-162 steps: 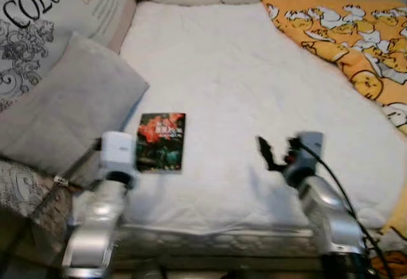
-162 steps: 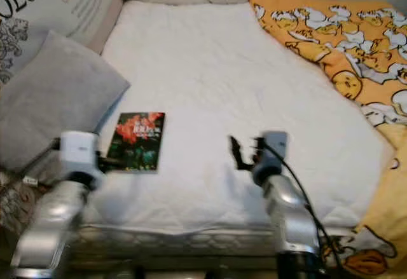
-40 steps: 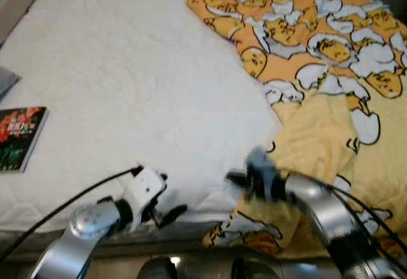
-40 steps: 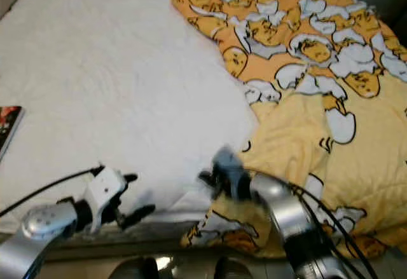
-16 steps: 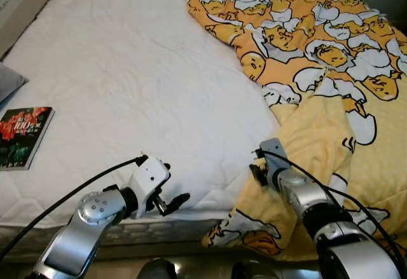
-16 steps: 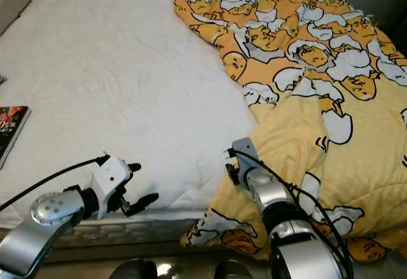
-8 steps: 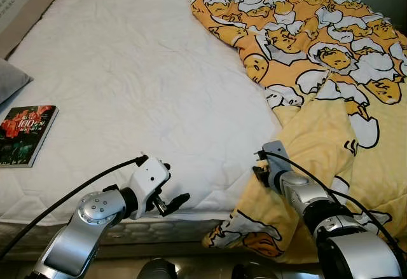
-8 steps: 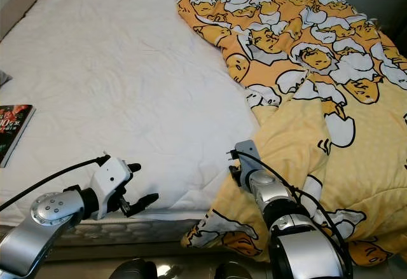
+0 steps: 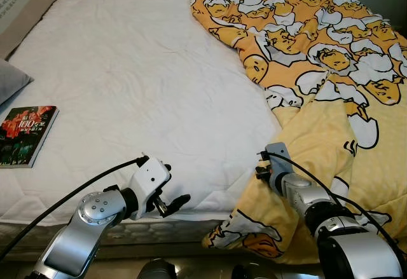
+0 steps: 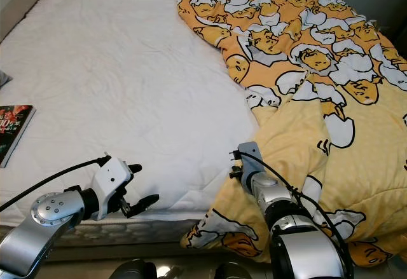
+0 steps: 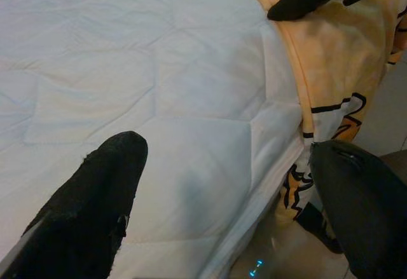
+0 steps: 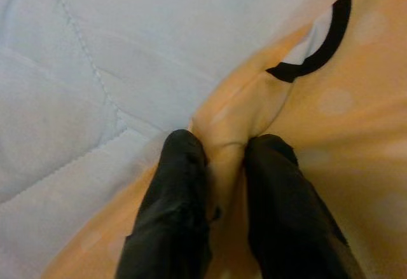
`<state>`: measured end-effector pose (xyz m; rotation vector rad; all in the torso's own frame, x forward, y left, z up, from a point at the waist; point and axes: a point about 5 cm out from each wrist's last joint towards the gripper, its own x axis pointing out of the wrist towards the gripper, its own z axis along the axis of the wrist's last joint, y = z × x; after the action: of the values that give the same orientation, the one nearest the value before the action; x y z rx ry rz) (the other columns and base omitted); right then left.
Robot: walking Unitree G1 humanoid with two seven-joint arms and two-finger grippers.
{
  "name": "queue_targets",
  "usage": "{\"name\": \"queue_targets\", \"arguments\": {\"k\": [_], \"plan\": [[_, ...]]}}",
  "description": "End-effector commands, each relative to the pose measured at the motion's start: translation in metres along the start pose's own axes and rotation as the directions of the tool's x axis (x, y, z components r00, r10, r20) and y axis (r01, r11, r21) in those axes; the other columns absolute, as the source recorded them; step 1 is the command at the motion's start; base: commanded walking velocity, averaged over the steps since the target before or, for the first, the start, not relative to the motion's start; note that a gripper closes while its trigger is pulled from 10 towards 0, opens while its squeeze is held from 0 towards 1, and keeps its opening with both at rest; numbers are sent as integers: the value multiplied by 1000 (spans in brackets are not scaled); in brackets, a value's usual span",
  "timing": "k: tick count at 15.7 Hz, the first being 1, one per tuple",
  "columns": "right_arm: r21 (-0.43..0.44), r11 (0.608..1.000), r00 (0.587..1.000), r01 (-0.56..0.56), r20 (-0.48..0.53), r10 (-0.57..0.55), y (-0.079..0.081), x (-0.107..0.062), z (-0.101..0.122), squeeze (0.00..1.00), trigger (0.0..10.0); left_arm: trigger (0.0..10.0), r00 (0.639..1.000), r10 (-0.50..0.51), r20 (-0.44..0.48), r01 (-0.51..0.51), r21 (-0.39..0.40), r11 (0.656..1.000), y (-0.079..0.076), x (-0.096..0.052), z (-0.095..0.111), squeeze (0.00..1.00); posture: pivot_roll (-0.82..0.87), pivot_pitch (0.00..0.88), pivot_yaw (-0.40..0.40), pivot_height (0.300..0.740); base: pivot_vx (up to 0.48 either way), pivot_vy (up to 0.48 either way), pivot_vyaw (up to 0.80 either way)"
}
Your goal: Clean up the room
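At the bed's near edge the right claw (image 12: 213,193) is clenched on a pinched fold of the yellow egg-print blanket (image 9: 331,56), which lies heaped over the bed's right side and spills off the near right corner toward the floor. The left claw (image 9: 170,203) hovers released over the white mattress (image 9: 140,82) near the same edge, grasping nothing. A book (image 9: 24,135) lies by the bed's left edge, beside a grey pillow (image 9: 9,79). The grip looks thin, only a small ridge of cloth between the fingers (image 12: 172,222), so a hard pull across the bed could let the fabric slide out; the hanging weight at the corner may also drag the blanket back down, and a wide sweep could push the book off
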<state>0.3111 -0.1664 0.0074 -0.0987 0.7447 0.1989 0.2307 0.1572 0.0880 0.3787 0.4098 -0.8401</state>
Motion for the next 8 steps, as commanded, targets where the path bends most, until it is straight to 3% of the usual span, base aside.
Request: {"name": "queue_targets", "arguments": {"k": [1,8], "plan": [[20,1000,999,-5,-32,6,-2,-1,-10,0,0,10000,1000,-7,-12,7,12,1000,0,0,-2,169,102,73,10,740,0,0,0],[20,985,985,-172,4,172,-7,-6,-13,0,0,10000,1000,-14,-13,14,14,1000,-1,1,-2,165,94,62,16,740,0,0,0]]}}
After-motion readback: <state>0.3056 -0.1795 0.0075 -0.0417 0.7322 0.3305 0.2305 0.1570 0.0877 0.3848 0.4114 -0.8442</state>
